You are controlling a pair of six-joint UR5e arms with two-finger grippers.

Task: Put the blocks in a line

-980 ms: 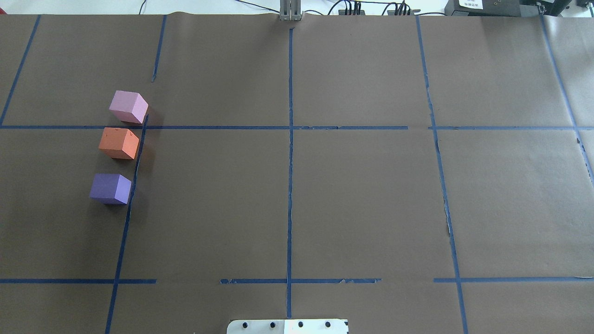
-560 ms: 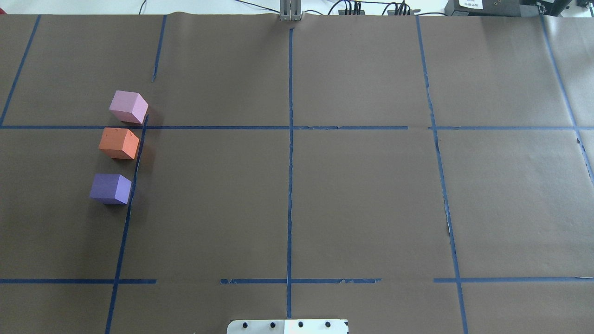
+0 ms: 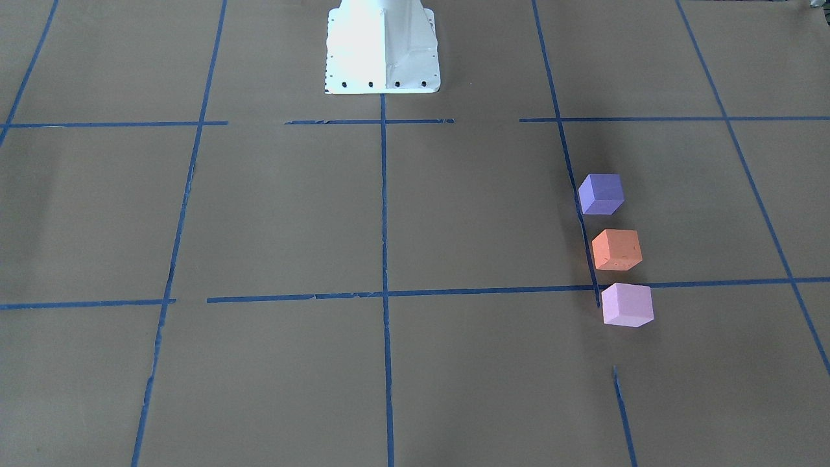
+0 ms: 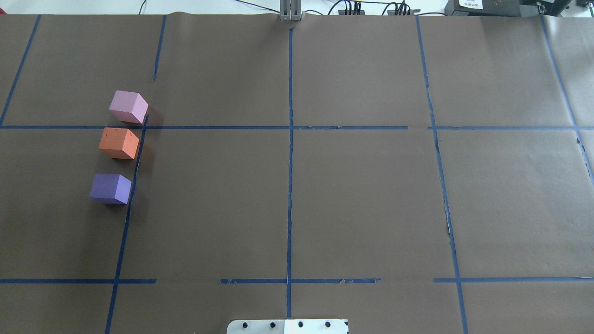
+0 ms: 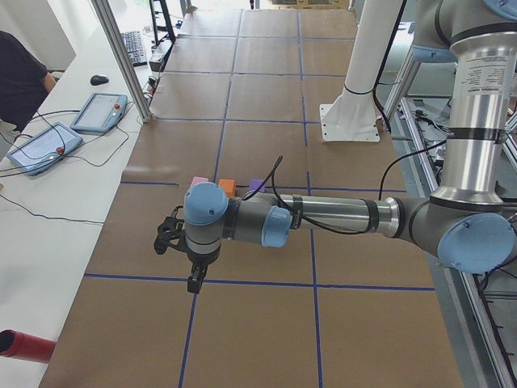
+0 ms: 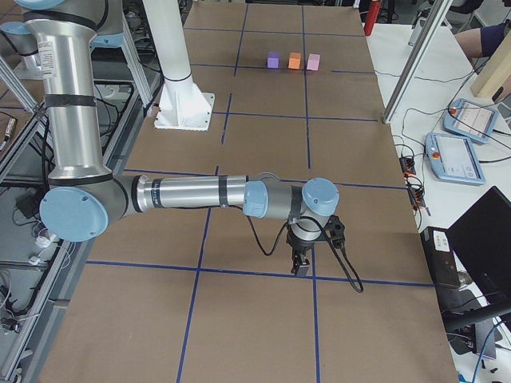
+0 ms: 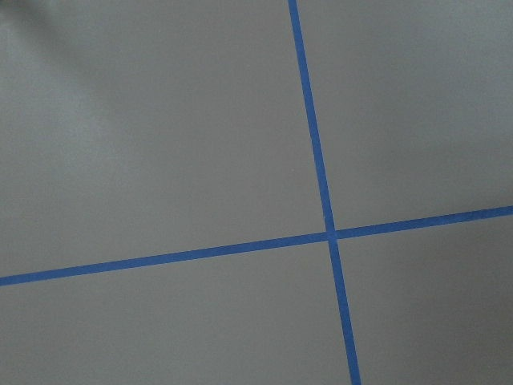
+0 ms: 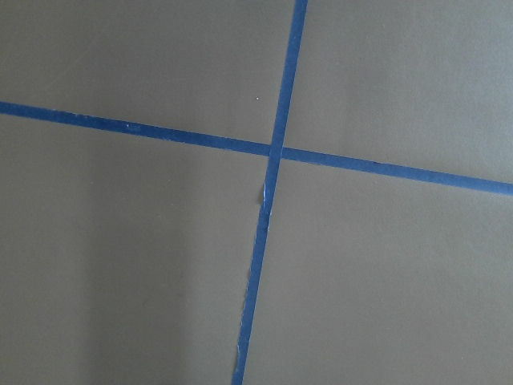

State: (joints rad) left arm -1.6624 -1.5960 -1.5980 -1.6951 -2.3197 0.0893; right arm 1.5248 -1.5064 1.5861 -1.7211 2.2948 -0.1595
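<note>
Three blocks stand in a column on the left of the overhead view: the pale pink-lilac block (image 4: pixel 128 106) farthest, the orange block (image 4: pixel 119 143) in the middle, the violet-purple block (image 4: pixel 111 188) nearest. In the front view they show as purple (image 3: pixel 602 193), orange (image 3: pixel 616 249) and pink (image 3: pixel 626 304). Small gaps separate them. My left gripper (image 5: pixel 194 280) shows only in the left side view, pointing down, apart from the blocks. My right gripper (image 6: pixel 302 267) shows only in the right side view, far from the blocks (image 6: pixel 295 60). I cannot tell whether either is open or shut.
Brown paper with a blue tape grid (image 4: pixel 290 139) covers the table. The white robot base (image 3: pixel 381 48) stands at the near middle edge. Teach pendants (image 5: pixel 97 111) and cables lie on the white bench on the far side, where a person (image 5: pixel 18 81) sits.
</note>
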